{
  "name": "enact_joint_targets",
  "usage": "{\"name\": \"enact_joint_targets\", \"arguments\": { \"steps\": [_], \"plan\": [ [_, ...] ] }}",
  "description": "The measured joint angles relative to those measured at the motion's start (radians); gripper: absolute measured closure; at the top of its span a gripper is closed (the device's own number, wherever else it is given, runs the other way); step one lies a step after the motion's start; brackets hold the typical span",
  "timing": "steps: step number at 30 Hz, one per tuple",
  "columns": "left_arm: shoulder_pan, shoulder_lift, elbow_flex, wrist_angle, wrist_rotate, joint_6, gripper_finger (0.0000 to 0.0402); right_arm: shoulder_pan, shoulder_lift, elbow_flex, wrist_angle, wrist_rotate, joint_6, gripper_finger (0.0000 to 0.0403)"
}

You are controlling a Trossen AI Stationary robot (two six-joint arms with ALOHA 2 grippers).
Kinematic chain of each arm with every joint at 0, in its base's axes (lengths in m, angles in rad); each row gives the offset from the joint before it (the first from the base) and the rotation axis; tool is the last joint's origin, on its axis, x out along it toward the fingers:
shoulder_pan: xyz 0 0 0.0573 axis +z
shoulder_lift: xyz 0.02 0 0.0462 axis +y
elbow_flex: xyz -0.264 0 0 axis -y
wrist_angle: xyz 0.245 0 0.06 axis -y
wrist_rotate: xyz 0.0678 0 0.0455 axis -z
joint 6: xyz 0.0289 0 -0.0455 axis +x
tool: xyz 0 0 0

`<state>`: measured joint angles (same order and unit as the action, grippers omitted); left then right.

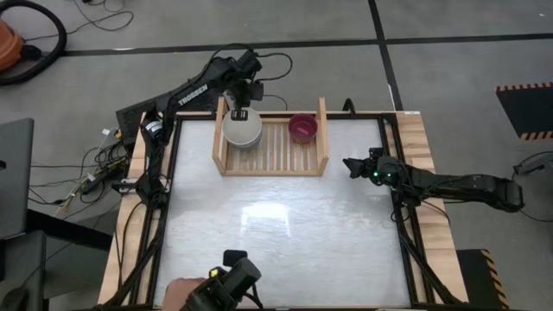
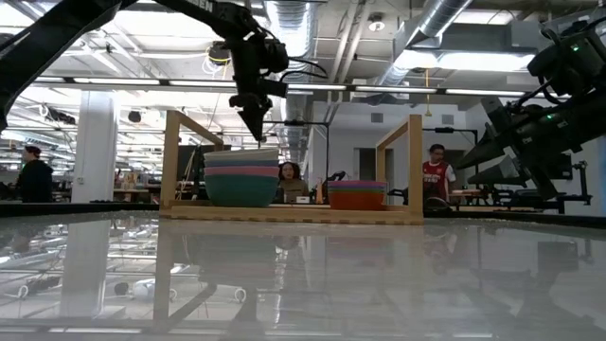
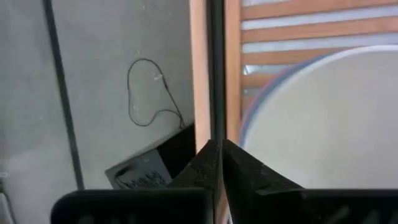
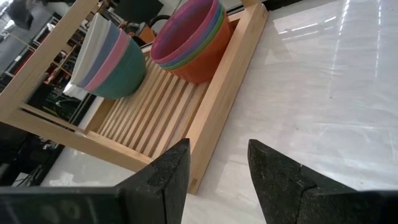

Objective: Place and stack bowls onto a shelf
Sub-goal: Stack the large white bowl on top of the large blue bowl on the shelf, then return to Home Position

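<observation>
Surroundings: open industrial room, grey floor, exposed ceiling.

Grey concrete floor (image 1: 449, 78) crossed by dark seam lines; a yellow-black hazard-striped mat (image 1: 529, 108) lies at one side, and an orange vacuum (image 1: 9, 45) with black hose (image 1: 52, 39) sits in a corner. Loose cables (image 1: 95, 168) trail beside the table. Overhead, silver ducts (image 2: 431, 24) and strip lights (image 2: 473, 59); a white column (image 2: 93, 147) stands farther back. Three people (image 2: 435, 172) are visible at distant desks (details too small to tell).
</observation>
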<state>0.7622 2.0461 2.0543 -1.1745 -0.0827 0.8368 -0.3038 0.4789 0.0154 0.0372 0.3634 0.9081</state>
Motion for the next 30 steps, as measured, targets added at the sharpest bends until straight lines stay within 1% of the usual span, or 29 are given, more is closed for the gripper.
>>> {"name": "enact_joint_targets", "arguments": {
  "steps": [6, 10, 14, 16, 20, 22, 25, 28, 29, 30],
  "plan": [
    [0.007, -0.001, -0.057, 0.035, 0.034, 0.013, 0.0401, 0.0, 0.0, 0.0, 0.0, 0.0, 0.001, 0.0214],
    [0.006, 0.0, -0.105, 0.067, 0.049, -0.014, 0.0401, 0.0, 0.0, 0.0, 0.0, 0.0, 0.007, 0.0214],
    [0.005, 0.0, -0.13, 0.071, 0.038, -0.026, 0.0401, 0.0, 0.0, 0.0, 0.0, 0.0, 0.008, 0.0214],
    [0.0, 0.0, -0.129, 0.087, 0.003, -0.019, 0.0401, 0.0, 0.0, 0.0, 0.0, 0.0, 0.008, 0.0214],
    [-0.006, 0.0, -0.067, 0.085, -0.073, -0.049, 0.0401, 0.0, 0.0, 0.0, 0.0, 0.0, 0.004, 0.0214],
    [-0.015, 0.0, -0.014, 0.066, -0.087, -0.078, 0.0402, 0.0, 0.0, 0.0, 0.001, 0.0, 0.003, 0.0214],
    [-0.04, 0.001, 0.119, 0.024, -0.076, -0.153, 0.0401, 0.0, 0.0, 0.0, 0.008, 0.0, 0.003, 0.0214],
    [-0.07, 0.001, 0.295, -0.037, -0.068, -0.248, 0.0401, 0.0, 0.0, -0.001, 0.036, 0.0, -0.002, 0.0214],
    [-0.08, -0.018, 0.303, -0.02, -0.061, -0.281, 0.0401, 0.0, 0.0, -0.002, 0.049, -0.002, -0.019, 0.0214],
    [-0.095, -0.072, 0.252, 0.046, -0.054, -0.312, 0.0401, 0.0, 0.0, -0.003, 0.072, -0.016, -0.042, 0.0214]
  ]
}}
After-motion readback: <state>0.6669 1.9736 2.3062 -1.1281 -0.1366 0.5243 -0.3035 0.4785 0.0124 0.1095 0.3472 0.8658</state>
